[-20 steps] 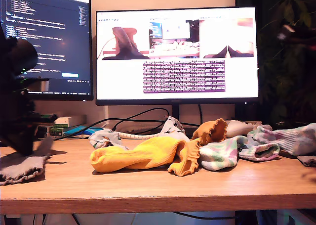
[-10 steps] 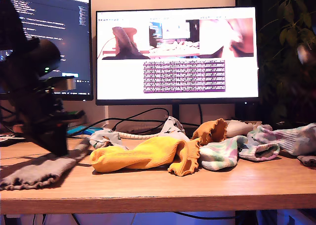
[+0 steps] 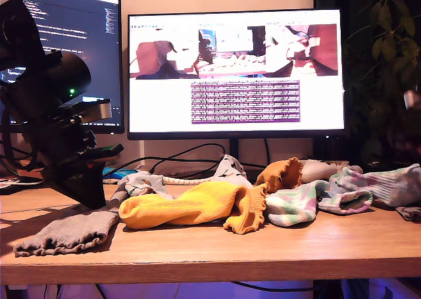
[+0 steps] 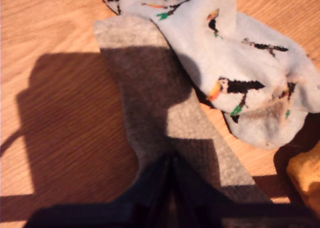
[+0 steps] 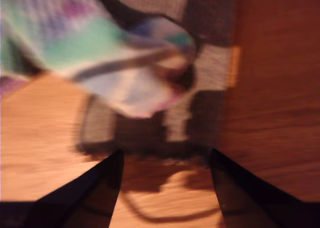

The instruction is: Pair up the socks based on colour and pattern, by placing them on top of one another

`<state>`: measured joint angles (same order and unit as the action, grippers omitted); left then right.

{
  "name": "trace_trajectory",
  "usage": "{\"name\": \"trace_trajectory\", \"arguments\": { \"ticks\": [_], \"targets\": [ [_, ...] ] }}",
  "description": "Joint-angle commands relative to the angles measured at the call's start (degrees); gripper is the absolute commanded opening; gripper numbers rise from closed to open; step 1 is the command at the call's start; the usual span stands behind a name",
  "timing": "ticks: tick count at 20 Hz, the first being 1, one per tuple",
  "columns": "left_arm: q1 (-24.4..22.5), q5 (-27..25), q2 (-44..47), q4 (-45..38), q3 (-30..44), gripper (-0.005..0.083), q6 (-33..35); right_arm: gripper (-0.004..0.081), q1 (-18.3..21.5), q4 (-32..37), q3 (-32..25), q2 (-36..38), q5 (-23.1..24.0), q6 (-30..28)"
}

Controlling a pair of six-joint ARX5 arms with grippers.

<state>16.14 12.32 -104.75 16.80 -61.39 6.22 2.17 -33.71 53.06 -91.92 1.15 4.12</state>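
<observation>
Wooden desk before two lit monitors, their text too small to read, with bare wood along its front edge. From the exterior view's left: my first gripper, pressed together on one grey sock trailing on the desk, then one toucan-print sock, two yellow socks and two pastel socks. My second gripper, spread, hangs above a blurred pastel sock lying over another grey sock.

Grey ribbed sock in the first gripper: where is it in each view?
Exterior view: grey sock low at that view's left.
First wrist view: it runs out from my first gripper.
Second wrist view: too blurred to tell.
Shared landmark: the figure-printed sock beside it.
</observation>
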Motion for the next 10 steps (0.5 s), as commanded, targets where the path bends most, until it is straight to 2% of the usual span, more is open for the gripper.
{"name": "trace_trajectory", "arguments": {
  "ticks": [1,3,5,6,9,10],
  "targets": [
    [0.7,0.3,-3.3,1.2,2.6,-0.0019,0.3,0.0498,0.7,0.6,0.3,-1.7,0.8,-0.9],
    [0.7,0.3,-3.3,1.2,2.6,-0.0019,0.3,0.0483,1.0,1.1,0.3,-2.9,-0.7,-1.0],
    [0.7,0.3,-3.3,1.2,2.6,-0.0019,0.3,0.0411,1.0,1.4,0.3,-4.5,-2.6,-0.9],
    [0.7,0.4,-3.2,1.2,2.6,-0.0019,0.2,0.0326,0.9,1.6,0.3,-5.3,-2.6,-0.9],
    [0.7,1.8,-3.1,3.4,1.9,-0.0019,0.2,0.0,0.9,2.2,0.3,-6.1,-2.6,-0.9],
    [0.7,2.5,-3.0,4.5,1.5,-0.0019,0.2,-0.001,0.9,2.2,0.3,-6.1,-2.6,-0.9]
  ]
}}
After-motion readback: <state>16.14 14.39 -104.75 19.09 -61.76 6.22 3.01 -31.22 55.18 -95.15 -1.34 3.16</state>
